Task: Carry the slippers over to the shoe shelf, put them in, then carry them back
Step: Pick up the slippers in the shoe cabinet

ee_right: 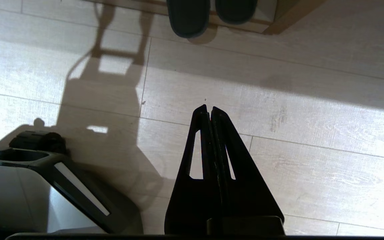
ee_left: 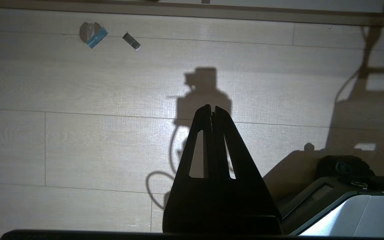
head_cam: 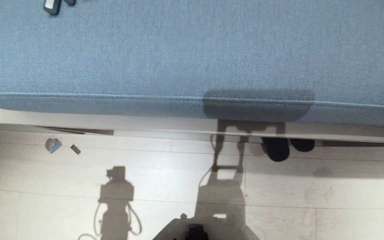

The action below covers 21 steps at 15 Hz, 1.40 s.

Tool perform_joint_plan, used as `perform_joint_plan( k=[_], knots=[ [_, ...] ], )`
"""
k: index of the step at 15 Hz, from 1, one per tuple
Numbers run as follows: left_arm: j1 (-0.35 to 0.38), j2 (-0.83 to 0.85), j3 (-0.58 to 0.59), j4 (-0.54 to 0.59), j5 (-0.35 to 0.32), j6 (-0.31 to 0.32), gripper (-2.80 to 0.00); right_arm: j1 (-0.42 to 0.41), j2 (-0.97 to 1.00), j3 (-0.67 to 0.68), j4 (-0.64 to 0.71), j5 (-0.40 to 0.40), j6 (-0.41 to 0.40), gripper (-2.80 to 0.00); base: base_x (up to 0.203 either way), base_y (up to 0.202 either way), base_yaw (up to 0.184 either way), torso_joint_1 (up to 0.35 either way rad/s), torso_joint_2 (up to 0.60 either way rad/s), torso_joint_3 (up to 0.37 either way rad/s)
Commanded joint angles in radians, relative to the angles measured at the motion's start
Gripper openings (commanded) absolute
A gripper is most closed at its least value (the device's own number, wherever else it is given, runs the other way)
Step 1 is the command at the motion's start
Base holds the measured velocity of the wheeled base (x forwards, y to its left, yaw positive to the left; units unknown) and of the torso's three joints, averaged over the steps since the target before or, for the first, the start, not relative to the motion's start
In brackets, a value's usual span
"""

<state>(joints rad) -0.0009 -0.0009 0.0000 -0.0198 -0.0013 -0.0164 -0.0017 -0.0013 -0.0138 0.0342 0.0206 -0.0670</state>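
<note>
Both grippers, left [ee_left: 212, 108] and right [ee_right: 209, 108], hung clenched and empty over floor, well short of the slippers [head_cam: 276, 149] tucked half under the bed [head_cam: 192, 50], likely pre-reach.

From my remote station I see the left hand [ee_left: 212, 108] pointing down over the pale plank floor [ee_left: 78, 143], its two dark fingers [ee_left: 200, 133] pressed together with nothing between them. Its shadow falls on the planks just beyond the tips. Well apart from it lie a small round grey piece with a blue tab [ee_left: 92, 34] and a short grey block [ee_left: 131, 41]. The robot base [ee_left: 338, 200] occupies one corner.
</note>
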Motion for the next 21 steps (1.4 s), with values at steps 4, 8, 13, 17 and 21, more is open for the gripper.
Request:
perform_joint_plan(
  k=[4,8,13,17,21],
  knots=[
    [0.0,-0.001,0.008,0.0,0.0,0.0,-2.8,0.0,0.001,0.0,0.001,0.001,0.001,-2.8,0.0,0.0,0.0,0.004,0.0,-0.198],
    [0.0,-0.001,0.008,0.0,0.0,0.0,-2.8,0.0,0.001,0.0,0.001,-0.002,0.003,-2.8,0.0,0.0,0.0,0.004,0.0,-0.08],
    [0.0,-0.002,0.008,0.0,0.0,0.001,-2.8,0.0,0.209,-0.166,0.042,0.041,0.012,-2.8,0.0,0.0,0.0,0.0,0.0,0.0],
    [0.0,-0.001,0.008,0.0,0.0,0.001,-2.8,0.002,0.501,-0.173,0.064,0.255,-0.037,-2.8,0.0,0.0,0.0,0.0,0.0,0.0],
    [0.001,-0.001,0.008,0.0,0.0,0.001,-2.8,0.004,0.882,-0.181,-0.019,0.372,-0.143,-2.8,0.0,0.0,0.0,0.0,0.0,0.0]
  ],
)
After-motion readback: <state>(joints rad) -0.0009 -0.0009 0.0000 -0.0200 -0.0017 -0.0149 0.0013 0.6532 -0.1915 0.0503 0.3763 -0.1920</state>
